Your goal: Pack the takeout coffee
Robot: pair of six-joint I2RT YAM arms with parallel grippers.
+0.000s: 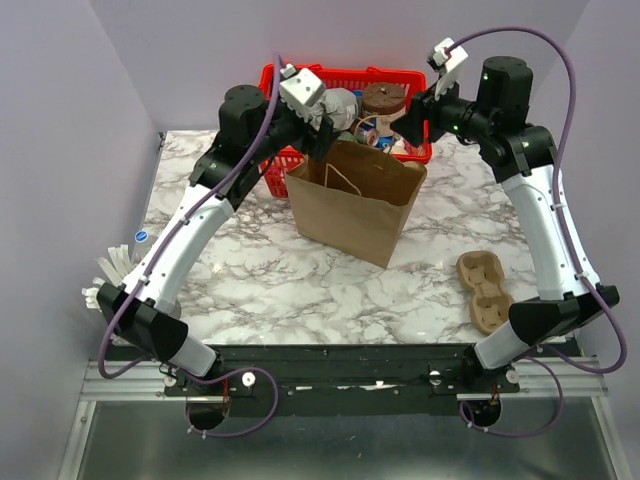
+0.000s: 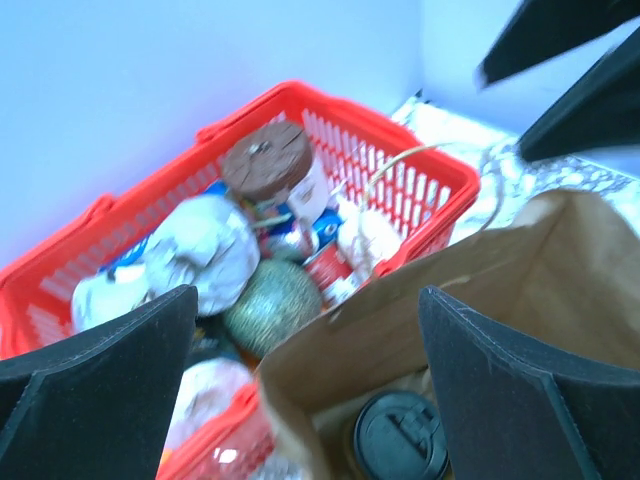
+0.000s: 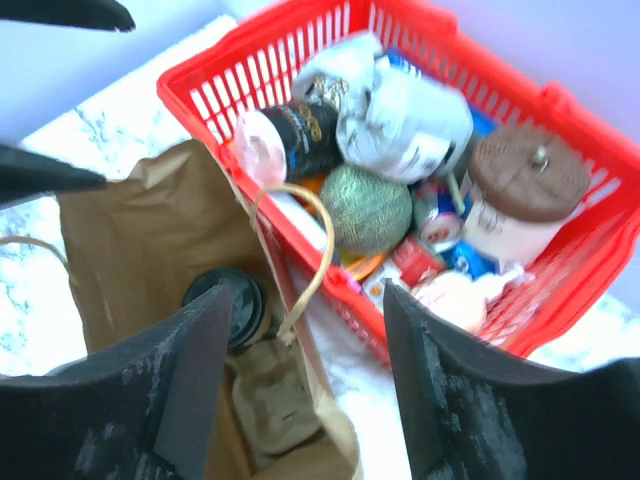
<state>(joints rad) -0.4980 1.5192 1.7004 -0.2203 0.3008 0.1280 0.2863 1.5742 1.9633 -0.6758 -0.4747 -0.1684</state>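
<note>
The takeout coffee (image 2: 400, 437) stands inside the brown paper bag (image 1: 355, 195), and only its round black lid (image 3: 228, 300) shows. A cardboard cup carrier (image 3: 270, 395) lies next to it in the bag. In the top view the cup is hidden by the bag's walls. My left gripper (image 2: 308, 300) hangs open over the bag's back left corner, by the basket. Nothing is between its fingers. My right gripper (image 3: 308, 295) is open above the bag's back rim and paper handle (image 3: 310, 250). It holds nothing.
A red basket (image 1: 345, 75) stands right behind the bag, holding a brown-lidded tub (image 1: 384, 98), a green ball (image 3: 365, 208), cans and wrapped packets. A cardboard cup carrier (image 1: 485, 290) lies on the marble table at the right. A blue-capped bottle (image 1: 141, 238) sits at the left edge.
</note>
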